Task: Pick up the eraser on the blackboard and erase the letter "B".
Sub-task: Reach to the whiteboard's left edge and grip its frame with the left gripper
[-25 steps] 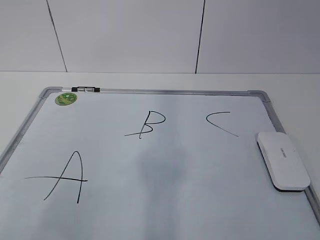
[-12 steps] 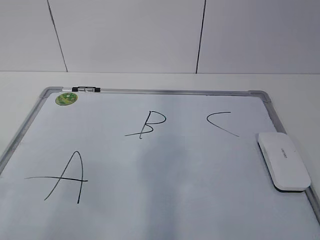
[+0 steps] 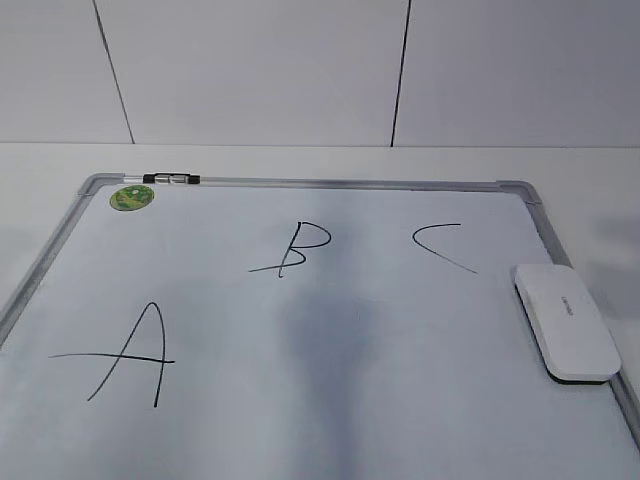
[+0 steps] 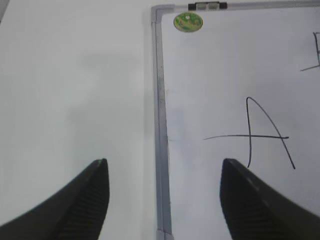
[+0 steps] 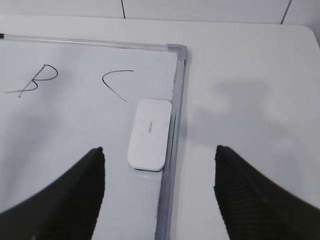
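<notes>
The white eraser (image 3: 566, 320) lies flat on the blackboard (image 3: 330, 400) against its right frame, below the "C". It also shows in the right wrist view (image 5: 149, 133). The letter "B" (image 3: 300, 247) is at the board's upper middle and shows in the right wrist view (image 5: 36, 80). My right gripper (image 5: 159, 155) is open and empty, hovering above the board's right frame, still well away from the eraser. My left gripper (image 4: 164, 167) is open and empty above the board's left frame (image 4: 160, 130). Neither gripper shows in the exterior view.
The letter "A" (image 3: 130, 352) is at the board's lower left and "C" (image 3: 440, 245) at the upper right. A green sticker (image 3: 132, 197) and a small clip (image 3: 171, 179) sit at the top left corner. White table (image 3: 580, 170) surrounds the board; a white wall stands behind.
Nothing on the board has moved. The soft shadow in the board's lower middle has grown a little darker and wider.
</notes>
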Controlling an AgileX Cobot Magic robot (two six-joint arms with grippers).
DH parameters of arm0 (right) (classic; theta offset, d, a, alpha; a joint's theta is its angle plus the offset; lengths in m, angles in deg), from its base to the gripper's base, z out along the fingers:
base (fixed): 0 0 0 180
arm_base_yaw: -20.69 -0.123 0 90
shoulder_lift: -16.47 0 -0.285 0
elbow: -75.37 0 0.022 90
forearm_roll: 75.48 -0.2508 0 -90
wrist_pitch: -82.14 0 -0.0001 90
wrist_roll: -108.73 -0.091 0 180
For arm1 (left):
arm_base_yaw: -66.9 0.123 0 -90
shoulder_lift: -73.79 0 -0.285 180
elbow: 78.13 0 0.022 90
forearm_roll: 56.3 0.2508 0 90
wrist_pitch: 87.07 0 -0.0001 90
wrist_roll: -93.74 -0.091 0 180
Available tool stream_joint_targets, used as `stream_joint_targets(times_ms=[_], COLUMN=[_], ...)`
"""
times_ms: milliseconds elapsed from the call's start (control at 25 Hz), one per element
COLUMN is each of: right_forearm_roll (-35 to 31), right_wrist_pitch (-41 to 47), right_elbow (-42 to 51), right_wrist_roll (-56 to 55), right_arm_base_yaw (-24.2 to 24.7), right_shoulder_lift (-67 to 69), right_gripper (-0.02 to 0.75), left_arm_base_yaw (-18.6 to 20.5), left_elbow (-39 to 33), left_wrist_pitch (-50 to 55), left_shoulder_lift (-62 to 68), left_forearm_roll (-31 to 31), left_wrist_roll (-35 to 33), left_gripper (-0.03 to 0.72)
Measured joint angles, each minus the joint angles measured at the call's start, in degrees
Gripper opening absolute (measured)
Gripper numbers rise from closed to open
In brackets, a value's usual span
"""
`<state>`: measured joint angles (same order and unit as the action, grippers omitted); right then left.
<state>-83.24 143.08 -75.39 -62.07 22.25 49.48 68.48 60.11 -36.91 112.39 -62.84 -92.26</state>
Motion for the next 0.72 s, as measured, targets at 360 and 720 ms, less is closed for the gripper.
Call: stream_joint_targets(times_ms=[360,720], right_forearm_roll=[-9.2,-12.6], right_wrist_pitch=[9.6,9.3], right_elbow=[-10.5,-10.6], right_wrist_roll=[3.3,7.0], right_arm_base_yaw=[-0.1,-0.1], right_shoulder_lift=[24.5,37.1], right_gripper=[0.54,0.541], left_arm_base_yaw=[0.0,0.0], left_elbow=[0.0,6.7], left_wrist_pitch=[-7.3,-9.5], left_shoulder_lift=[13.9,32.2], left_forearm_roll=[-0.8,-1.0], left_wrist_roll=[-1.5,-1.6], left_gripper=[0.518,0.518])
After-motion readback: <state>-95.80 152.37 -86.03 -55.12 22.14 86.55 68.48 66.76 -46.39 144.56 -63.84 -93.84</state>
